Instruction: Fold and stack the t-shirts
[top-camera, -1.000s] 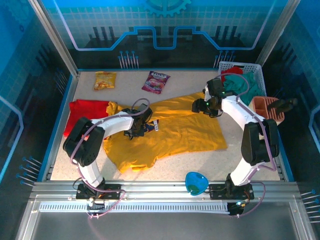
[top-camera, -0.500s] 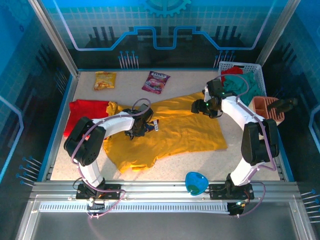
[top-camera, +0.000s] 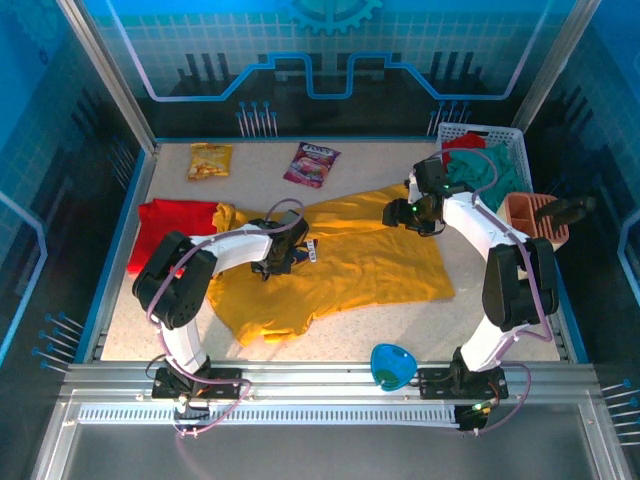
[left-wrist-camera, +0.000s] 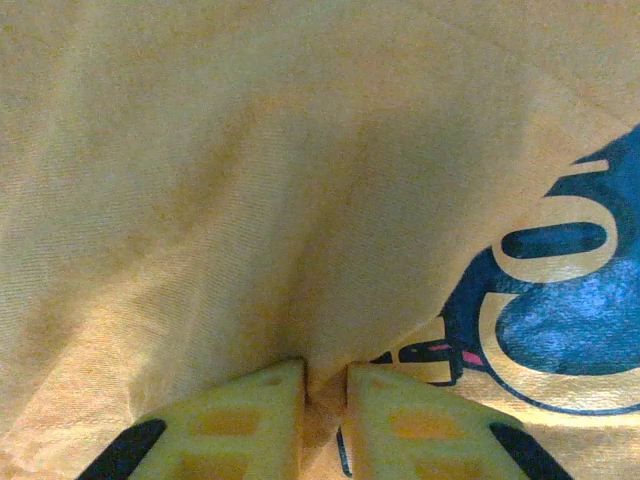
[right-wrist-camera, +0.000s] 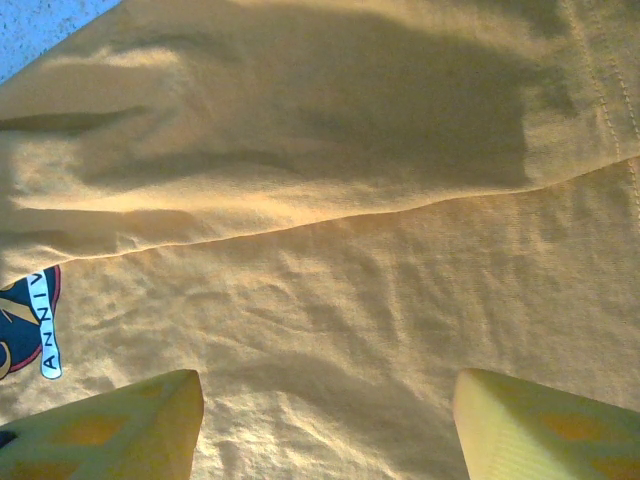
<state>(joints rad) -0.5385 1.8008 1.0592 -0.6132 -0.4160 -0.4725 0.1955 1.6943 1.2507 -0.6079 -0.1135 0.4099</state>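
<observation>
Pinching rumpled mustard-yellow t-shirt (top-camera: 350, 265), left fingers (left-wrist-camera: 250, 415) nearly together; right fingers (right-wrist-camera: 110, 425) wide apart, empty.

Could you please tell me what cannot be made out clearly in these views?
- Yellow t-shirt chest print: cut off by the right edge in the left wrist view, and under the left gripper in the top view.
- Red t-shirt: top view, partly behind the left arm.
- Basket contents: top view, partly behind the right arm.
- Snack packets: top view, print too small to read.
</observation>
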